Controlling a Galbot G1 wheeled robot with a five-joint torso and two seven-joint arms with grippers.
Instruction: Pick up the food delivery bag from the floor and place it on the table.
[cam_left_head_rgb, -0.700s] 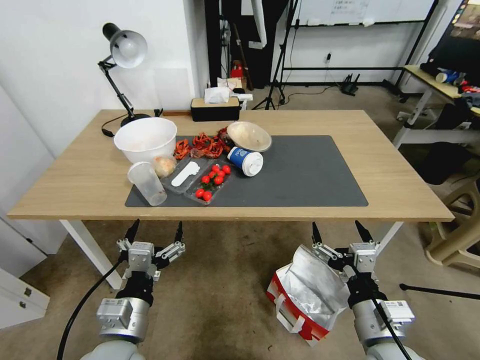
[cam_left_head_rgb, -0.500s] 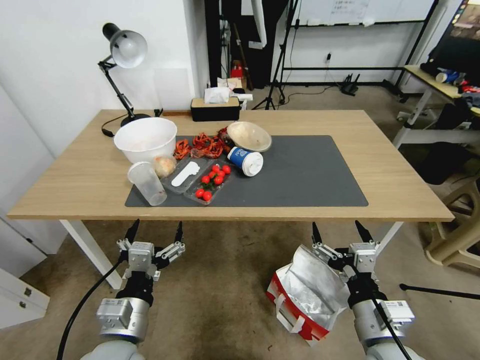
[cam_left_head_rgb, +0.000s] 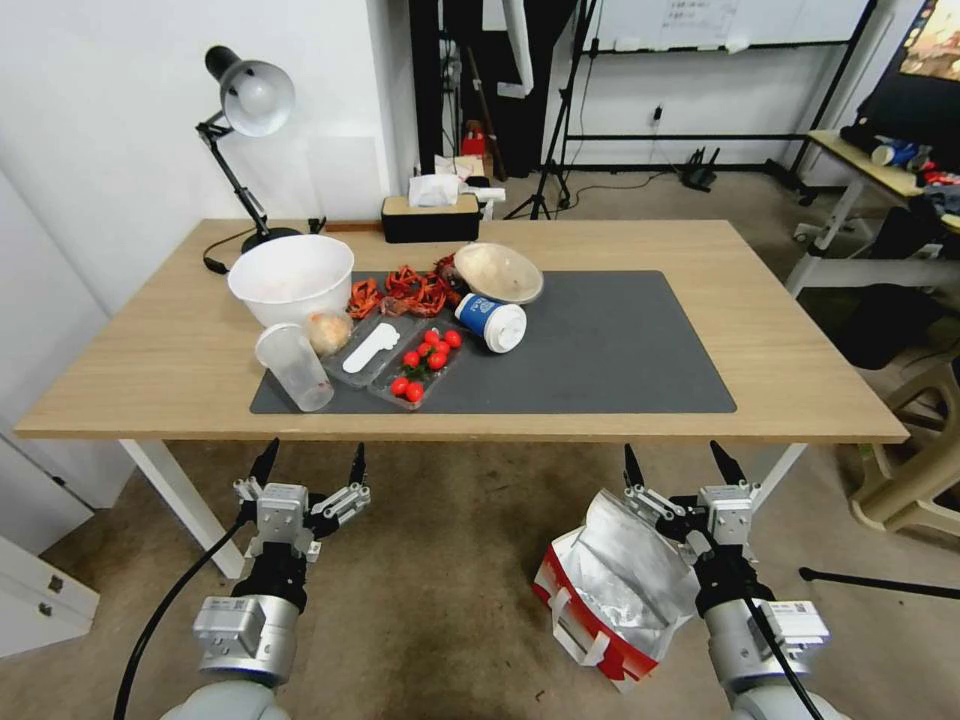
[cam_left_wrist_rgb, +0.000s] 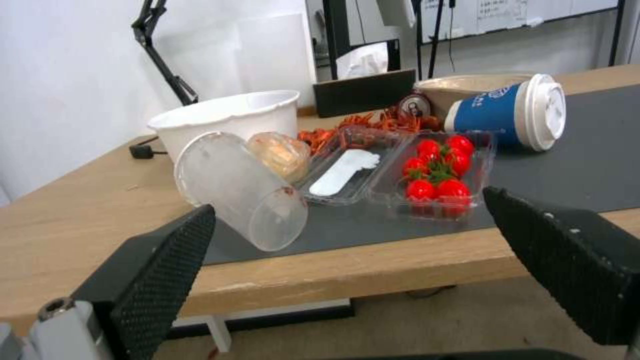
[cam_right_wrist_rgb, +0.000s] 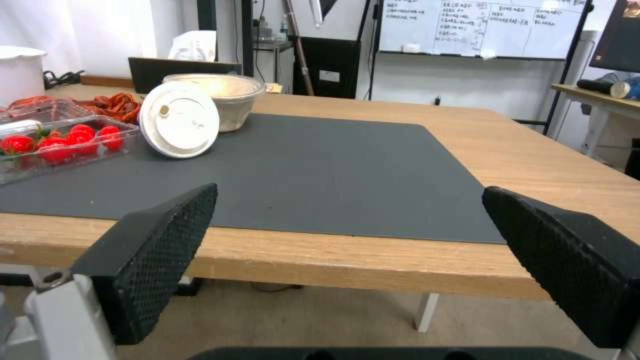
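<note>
Starting pick step: nothing grasped yet.

Head view: food delivery bag (cam_left_head_rgb: 605, 590) on floor (cam_left_head_rgb: 450, 560), below near edge of table (cam_left_head_rgb: 800, 330), tilted, foil mouth up. Right gripper (cam_left_head_rgb: 676, 468) just above bag, jaws wide, empty. Left gripper (cam_left_head_rgb: 308, 465) well apart from bag, wide, empty. Next move, judged: lower right gripper onto bag rim or strap.

Left wrist view: fingers (cam_left_wrist_rgb: 157, 270) spread, facing table edge.

Right wrist view: fingers (cam_right_wrist_rgb: 153, 240) spread, facing table's mat.

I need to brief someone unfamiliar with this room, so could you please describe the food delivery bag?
Find the light-wood table, then look down at the floor before its near edge. The food delivery bag sits there beside the right gripper: boxy, red-and-white, with silver foil lining.
</note>
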